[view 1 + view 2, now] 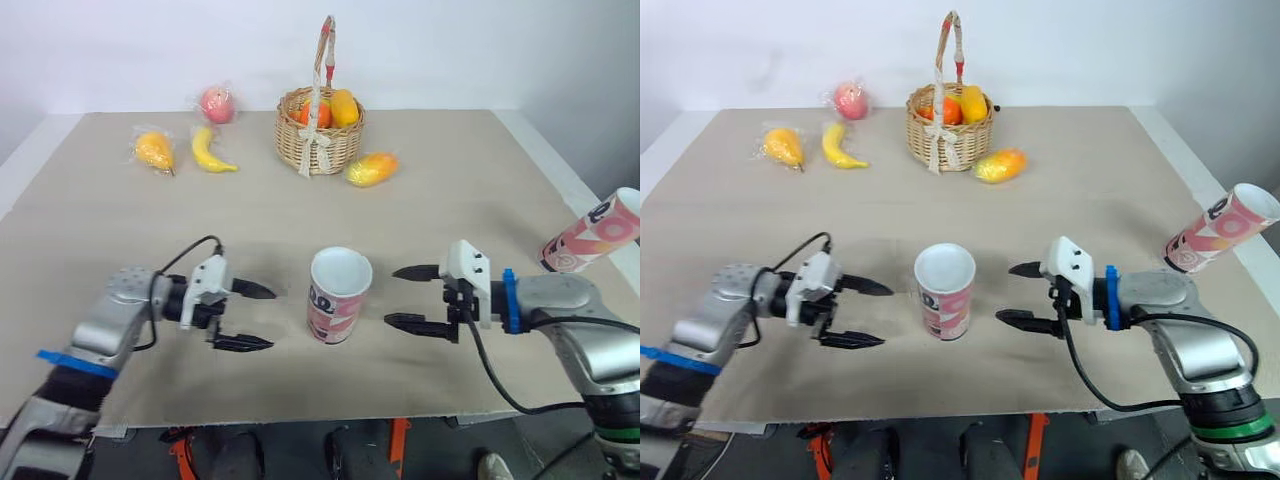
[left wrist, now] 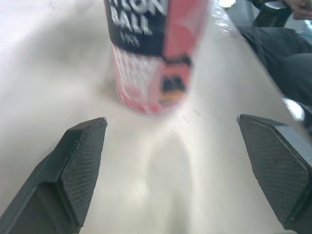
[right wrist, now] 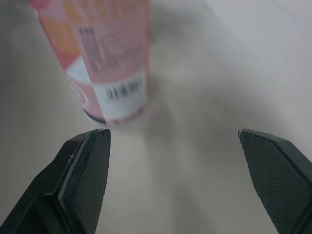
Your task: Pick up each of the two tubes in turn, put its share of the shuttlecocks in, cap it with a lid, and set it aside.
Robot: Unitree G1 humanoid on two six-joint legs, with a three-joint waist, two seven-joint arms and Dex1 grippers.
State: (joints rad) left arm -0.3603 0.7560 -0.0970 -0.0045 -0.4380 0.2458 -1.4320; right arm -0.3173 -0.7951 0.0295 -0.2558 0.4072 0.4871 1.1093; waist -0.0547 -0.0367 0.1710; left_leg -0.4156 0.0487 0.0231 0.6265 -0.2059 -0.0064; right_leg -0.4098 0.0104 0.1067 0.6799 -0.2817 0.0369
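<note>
An open tube [image 1: 338,300], pink and white, is standing upright near the front middle of the table [image 1: 450,180], its white mouth facing up. In the left wrist view its dark band is showing white letters reading "LON" above "BALL", with smaller writing under them too blurred to read. The right wrist view is showing a barcode [image 3: 122,92] low on its other side, under fine print that cannot be made out. The left gripper [image 1: 271,318] is hovering just left of the tube with its fingers spread wide, and the right gripper [image 1: 391,295] is hovering just right of it, fingers equally wide, neither touching it. A second tube [image 1: 592,235] is standing upright at the table's right edge, its black lettering unreadable. Far back, a basket [image 1: 345,150] is holding fruit, with a mango [image 1: 372,168] just right of it and a banana [image 1: 212,152], a pear [image 1: 154,150] and an apple [image 1: 217,104] to its left.
</note>
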